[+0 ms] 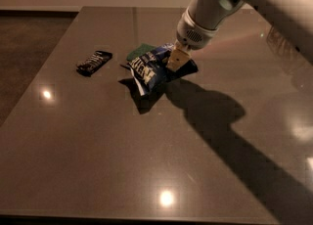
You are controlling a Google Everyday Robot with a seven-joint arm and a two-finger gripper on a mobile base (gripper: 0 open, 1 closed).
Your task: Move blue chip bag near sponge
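1. The hand (175, 63) is opening at the right end of the blue chip bag (148, 70), over the far half of the tabletop (98, 160).
2. The crumpled bag sits just beside the green sponge (138, 52) and covers its near edge.
3. A black snack bar (94, 62) lies apart to the left.

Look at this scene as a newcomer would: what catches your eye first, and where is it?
The white arm reaches in from the top right, its hand letting go of a crumpled blue bag near the table's centre. A long dark shadow runs from them to the lower right. A green sponge peeks out just behind the bag, and a black bar lies to its left.
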